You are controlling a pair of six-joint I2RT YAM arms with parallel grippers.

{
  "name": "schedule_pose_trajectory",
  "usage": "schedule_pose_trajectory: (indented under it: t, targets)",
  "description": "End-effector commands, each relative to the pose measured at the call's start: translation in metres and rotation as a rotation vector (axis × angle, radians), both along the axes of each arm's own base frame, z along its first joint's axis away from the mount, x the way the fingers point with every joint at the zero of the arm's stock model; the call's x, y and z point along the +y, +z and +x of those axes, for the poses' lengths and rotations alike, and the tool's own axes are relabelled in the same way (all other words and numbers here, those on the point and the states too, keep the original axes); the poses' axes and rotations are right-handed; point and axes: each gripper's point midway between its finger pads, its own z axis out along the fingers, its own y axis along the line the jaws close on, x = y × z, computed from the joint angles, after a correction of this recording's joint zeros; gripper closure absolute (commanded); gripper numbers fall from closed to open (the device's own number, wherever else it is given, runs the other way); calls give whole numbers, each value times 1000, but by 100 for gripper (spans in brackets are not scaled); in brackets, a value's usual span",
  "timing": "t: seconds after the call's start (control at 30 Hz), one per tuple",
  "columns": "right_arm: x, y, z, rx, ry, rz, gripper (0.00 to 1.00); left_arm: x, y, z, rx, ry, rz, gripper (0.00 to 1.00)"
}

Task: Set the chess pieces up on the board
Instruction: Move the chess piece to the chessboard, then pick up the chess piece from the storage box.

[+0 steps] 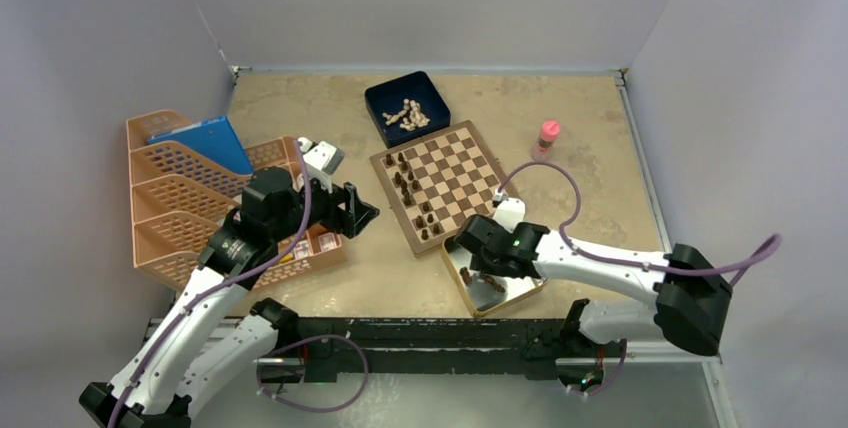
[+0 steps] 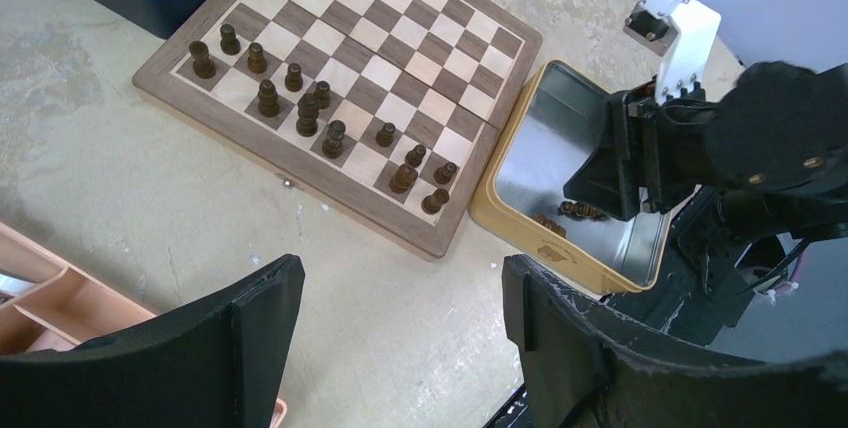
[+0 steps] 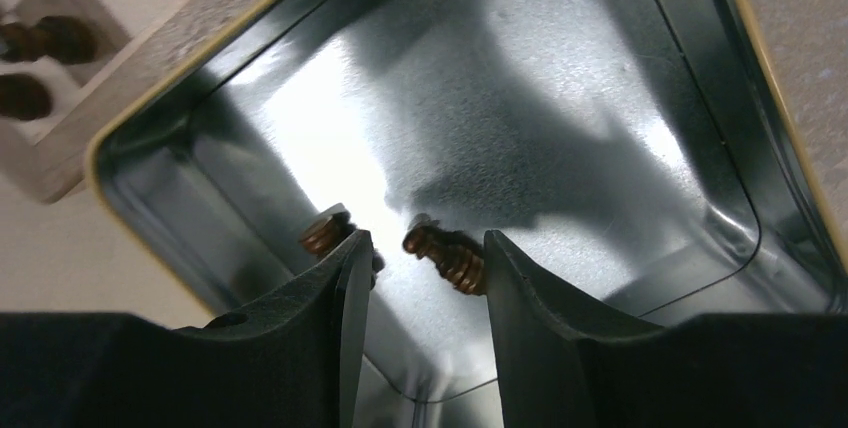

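The board (image 1: 452, 170) lies at mid-table, with several dark chess pieces (image 1: 412, 188) standing along its left side. Its rows show again in the left wrist view, board (image 2: 400, 38) and chess pieces (image 2: 308, 111). My right gripper (image 3: 425, 248) is down inside the silver tin (image 3: 600, 98), jaws apart. One dark piece (image 3: 448, 252) lies on the tin floor between the jaws, against the right finger (image 3: 520, 288). Another piece (image 3: 320, 233) lies just outside the left finger. My left gripper (image 2: 400, 298) hovers open over bare table, left of the board and holding nothing.
A dark blue box (image 1: 407, 108) of cream chessmen sits behind the board. Orange organiser trays (image 1: 190, 198) fill the left side, and a pink-capped bottle (image 1: 548, 135) stands right of the board. The yellow-rimmed tin (image 1: 515, 295) touches the board's near corner.
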Motion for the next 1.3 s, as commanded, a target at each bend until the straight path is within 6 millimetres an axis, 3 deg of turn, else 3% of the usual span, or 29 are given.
schedule_pose_trajectory:
  t: [0.0, 0.13, 0.27, 0.5, 1.0, 1.27]
  targets:
    - [26, 36, 4, -63, 193, 114, 52, -2, 12, 3, -56, -10, -15, 27]
    - [38, 53, -5, -77, 287, 215, 53, -2, 15, 2, -66, -14, -23, 27]
    - [30, 45, -14, -20, 308, 169, 55, -1, 16, 1, -73, -10, -28, 27]
    - [22, 12, -17, 73, 323, 35, 56, -3, 20, -2, -87, -23, -41, 27]
    - [12, -19, -22, 169, 311, -81, 60, -5, 19, -5, -75, -40, -49, 27]
    - [6, -22, -20, 164, 270, -118, 67, -7, 18, -6, -71, -55, -50, 27]
